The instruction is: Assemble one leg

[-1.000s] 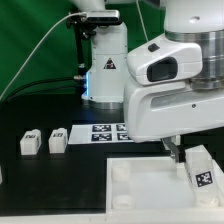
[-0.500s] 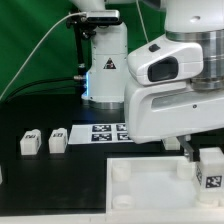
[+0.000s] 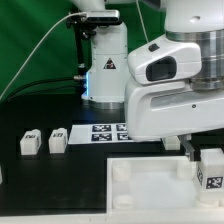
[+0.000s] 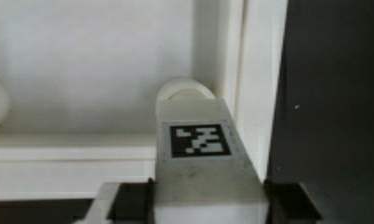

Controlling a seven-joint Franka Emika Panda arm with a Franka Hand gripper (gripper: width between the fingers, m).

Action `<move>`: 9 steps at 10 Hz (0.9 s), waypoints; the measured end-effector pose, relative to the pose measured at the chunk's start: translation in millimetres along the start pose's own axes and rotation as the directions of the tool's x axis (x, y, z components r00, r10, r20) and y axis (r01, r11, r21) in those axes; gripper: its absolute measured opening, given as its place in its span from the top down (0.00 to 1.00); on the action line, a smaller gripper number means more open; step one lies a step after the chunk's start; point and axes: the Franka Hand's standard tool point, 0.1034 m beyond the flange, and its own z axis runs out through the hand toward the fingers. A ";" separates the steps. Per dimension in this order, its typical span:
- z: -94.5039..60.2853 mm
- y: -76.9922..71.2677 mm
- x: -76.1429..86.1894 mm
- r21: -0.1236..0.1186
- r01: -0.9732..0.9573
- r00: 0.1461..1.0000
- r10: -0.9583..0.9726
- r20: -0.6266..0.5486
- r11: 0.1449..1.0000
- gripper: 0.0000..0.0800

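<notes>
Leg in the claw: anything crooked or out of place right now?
Nothing stands out. The leg sits straight in the claw, at the white panel's edge on the exterior view's right. Two spare legs sit side by side on that view's left.

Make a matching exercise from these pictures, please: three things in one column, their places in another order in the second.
1. small white plastic leg, tagged, at the exterior view's right
2. large white square panel
3. thin flat white marker board

A. partly hidden behind the white arm
B. in the shut pincer
C. along the exterior view's bottom edge

Pairs: 1-B, 2-C, 3-A
</notes>
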 end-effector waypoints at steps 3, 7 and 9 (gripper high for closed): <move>-0.7 3.7 -2.2 0.048 -0.463 0.884 0.465 -0.042 0.885 0.64; 0.6 2.3 -3.3 0.074 -0.842 0.536 0.844 0.008 0.534 0.64; 2.1 -5.9 -6.8 0.069 -0.928 0.368 0.929 0.020 0.366 0.63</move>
